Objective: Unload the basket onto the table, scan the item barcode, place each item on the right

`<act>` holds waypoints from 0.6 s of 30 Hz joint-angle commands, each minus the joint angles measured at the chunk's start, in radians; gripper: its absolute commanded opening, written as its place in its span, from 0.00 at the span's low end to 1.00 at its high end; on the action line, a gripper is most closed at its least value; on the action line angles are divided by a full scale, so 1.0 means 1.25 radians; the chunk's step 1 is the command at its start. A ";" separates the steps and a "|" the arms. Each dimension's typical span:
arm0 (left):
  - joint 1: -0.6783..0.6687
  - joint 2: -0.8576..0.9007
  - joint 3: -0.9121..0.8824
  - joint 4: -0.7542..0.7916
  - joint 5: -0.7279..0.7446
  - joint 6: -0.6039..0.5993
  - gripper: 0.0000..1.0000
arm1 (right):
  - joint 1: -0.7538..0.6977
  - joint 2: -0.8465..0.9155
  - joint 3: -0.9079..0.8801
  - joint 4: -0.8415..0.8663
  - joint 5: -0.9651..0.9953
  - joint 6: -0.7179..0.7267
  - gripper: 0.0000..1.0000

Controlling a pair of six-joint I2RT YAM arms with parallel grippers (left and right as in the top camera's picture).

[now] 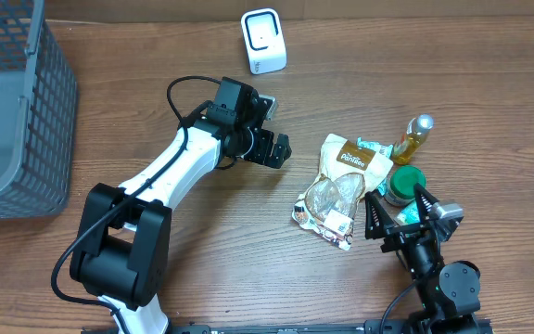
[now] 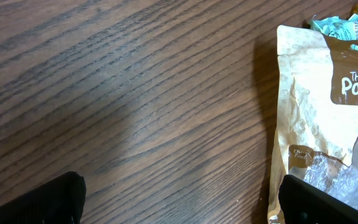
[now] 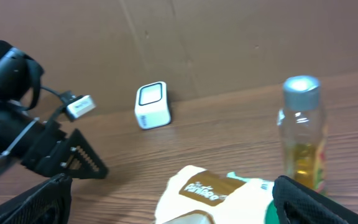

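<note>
Item pouch (image 1: 341, 181) lies flat right of the table's (image 1: 202, 269) centre. Its label reads "The Pant…", the rest cut off by the left wrist frame, and the teal packet (image 2: 337, 26) at its top has print too small to read. My left gripper (image 1: 276, 151) hangs low just left of the pouch, arm stretched forward, jaws wide and empty; right gripper (image 1: 397, 211) sits by the near edge, jaws equally wide, partly hiding a green-lidded jar (image 1: 406, 179). White scanner (image 1: 263, 41) stands by the far edge, 1 bottle (image 1: 413, 137) behind the jar, label unreadable.

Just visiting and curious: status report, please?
Left gripper, right gripper open, empty. Snack pouch flat on table, not held. Bottle, green-lidded jar crowd its right side.
</note>
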 commanded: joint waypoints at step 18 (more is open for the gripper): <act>-0.001 0.004 0.008 0.000 -0.005 -0.008 0.99 | -0.015 -0.008 -0.008 0.005 -0.014 -0.234 1.00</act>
